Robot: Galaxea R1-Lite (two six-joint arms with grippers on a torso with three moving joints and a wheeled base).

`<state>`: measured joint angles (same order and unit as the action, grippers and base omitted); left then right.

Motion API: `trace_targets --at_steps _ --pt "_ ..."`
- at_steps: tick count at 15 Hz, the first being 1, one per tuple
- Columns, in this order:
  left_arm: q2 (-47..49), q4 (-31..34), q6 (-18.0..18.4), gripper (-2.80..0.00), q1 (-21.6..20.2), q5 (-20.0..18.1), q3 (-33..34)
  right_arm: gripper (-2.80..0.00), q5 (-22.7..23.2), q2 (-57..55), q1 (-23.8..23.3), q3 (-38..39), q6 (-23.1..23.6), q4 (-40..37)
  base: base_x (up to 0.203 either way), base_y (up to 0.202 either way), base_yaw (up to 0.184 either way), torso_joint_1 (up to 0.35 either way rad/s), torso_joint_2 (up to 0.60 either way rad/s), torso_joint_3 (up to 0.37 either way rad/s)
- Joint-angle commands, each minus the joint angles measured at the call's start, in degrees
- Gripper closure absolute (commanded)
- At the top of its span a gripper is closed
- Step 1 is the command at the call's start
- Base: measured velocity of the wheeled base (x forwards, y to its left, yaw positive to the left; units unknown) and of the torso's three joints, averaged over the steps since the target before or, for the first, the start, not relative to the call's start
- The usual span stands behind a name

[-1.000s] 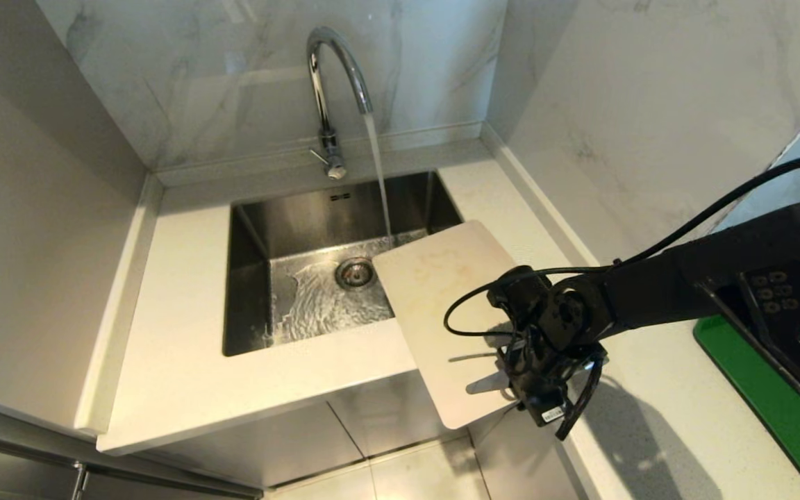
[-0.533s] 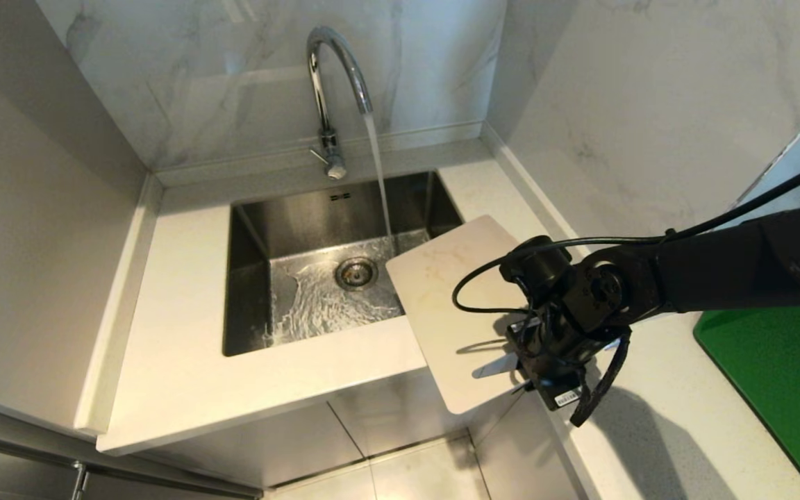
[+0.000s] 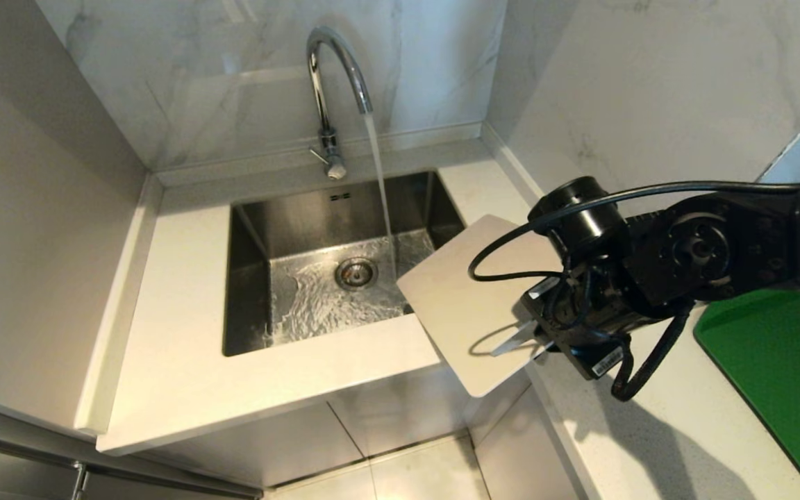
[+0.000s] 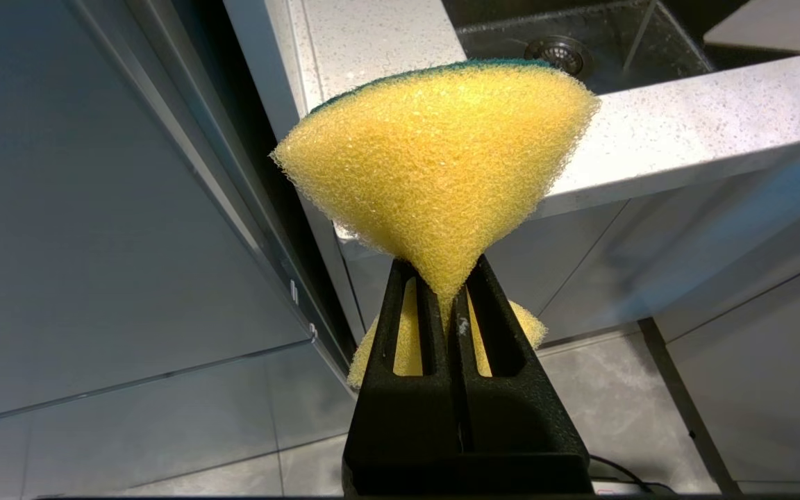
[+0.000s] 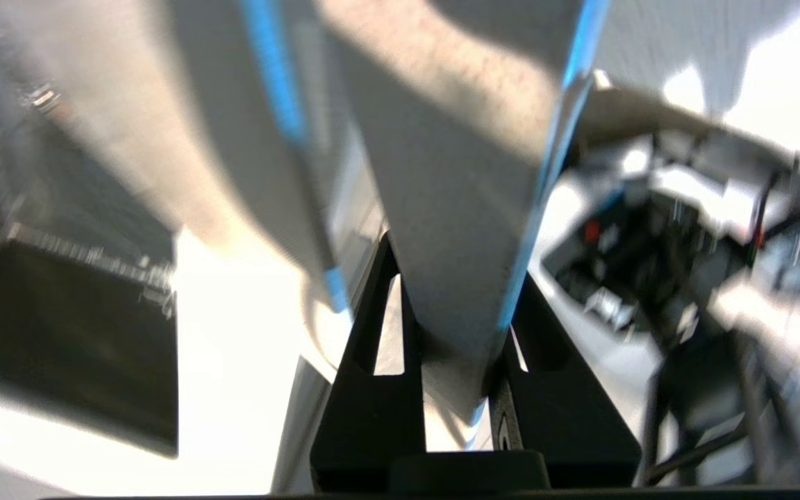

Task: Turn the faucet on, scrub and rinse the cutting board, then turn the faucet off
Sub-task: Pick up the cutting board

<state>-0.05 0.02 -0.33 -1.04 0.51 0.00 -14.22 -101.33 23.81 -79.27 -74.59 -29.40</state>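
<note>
Gripping the cutting board (image 3: 459, 298) by its near end, your right tool (image 3: 535, 340) holds it tilted, far corner over the sink (image 3: 261, 229); your left tool (image 4: 452, 298) pinches a sponge (image 4: 435, 167).

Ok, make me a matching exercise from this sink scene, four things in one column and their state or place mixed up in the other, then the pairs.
Things:
1. faucet
2. cutting board
3. sponge
4. green mat

States or places:
A. pinched in the left hand
B. lying on the counter at the far right
C. running water into the sink
D. held by its edge in the right hand, past the sink's right corner

Pairs: 1-C, 2-D, 3-A, 4-B
</note>
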Motion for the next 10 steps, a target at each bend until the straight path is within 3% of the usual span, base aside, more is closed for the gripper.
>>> trace_targets --at_steps 1,6,10 --pt "-0.3 0.0 0.0 0.00 0.0 0.0 0.1 0.00 -0.7 4.9 0.6 -0.8 5.8 0.1 0.000 0.000 0.000 0.000 0.00 0.000" --pt "-0.2 0.0 0.0 0.00 0.0 0.0 0.1 0.00 -0.1 6.8 0.8 -7.6 17.3 1.2 0.000 0.000 0.000 0.000 0.00 0.000" --pt "-0.2 0.0 0.0 0.00 0.0 0.0 0.2 0.00 5.2 7.5 0.6 -8.5 20.2 8.3 0.000 0.000 0.000 0.000 0.00 0.000"
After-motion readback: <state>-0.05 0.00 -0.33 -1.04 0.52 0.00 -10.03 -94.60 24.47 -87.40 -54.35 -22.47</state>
